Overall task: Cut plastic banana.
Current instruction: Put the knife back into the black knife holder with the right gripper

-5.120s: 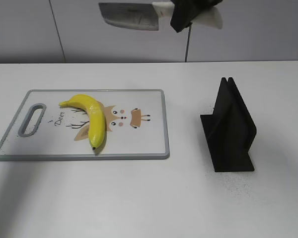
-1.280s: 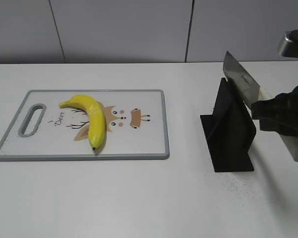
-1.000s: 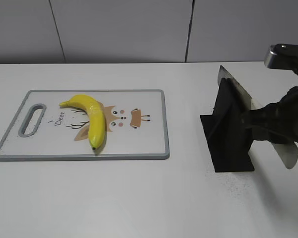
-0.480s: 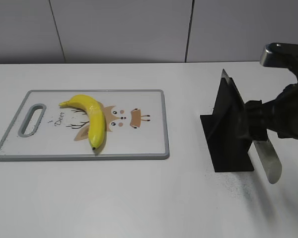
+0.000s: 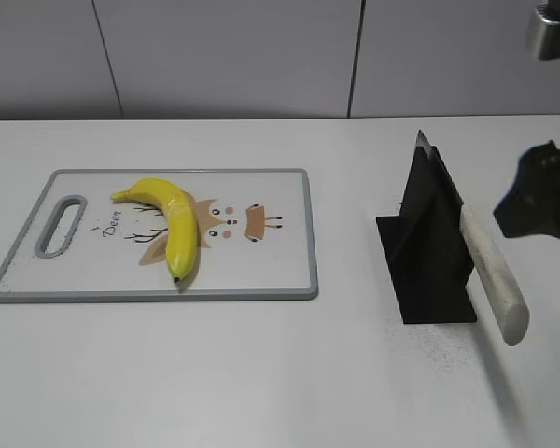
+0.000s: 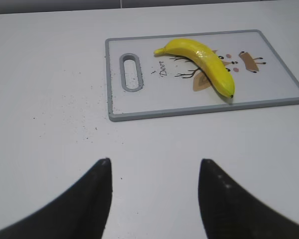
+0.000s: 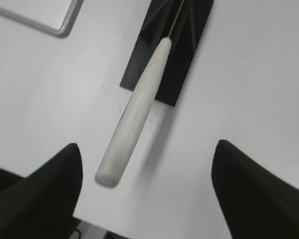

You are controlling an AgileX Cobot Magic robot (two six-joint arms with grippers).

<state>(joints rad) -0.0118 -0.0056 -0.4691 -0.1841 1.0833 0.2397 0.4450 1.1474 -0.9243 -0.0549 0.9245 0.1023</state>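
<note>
Nearest the exterior camera lies bare white worktop point(image 5: 261, 373). Just beyond it, on the right, a black knife stand point(image 5: 429, 245) holds a knife point(image 5: 490, 271) whose blade sits in the slot and whose pale handle juts out toward the camera. The right gripper point(image 7: 147, 199) hangs above that handle with its jaws spread wide, gripping nothing. On the left, the plastic banana point(image 5: 173, 224) rests whole on the cutting board point(image 5: 271, 261), its long axis running from the stem at the far left to the dark tip at the near edge. The left gripper point(image 6: 154, 199), also spread and empty, faces the board and is plainly the nearer arm; the banana lies well apart to the right gripper's left.
</note>
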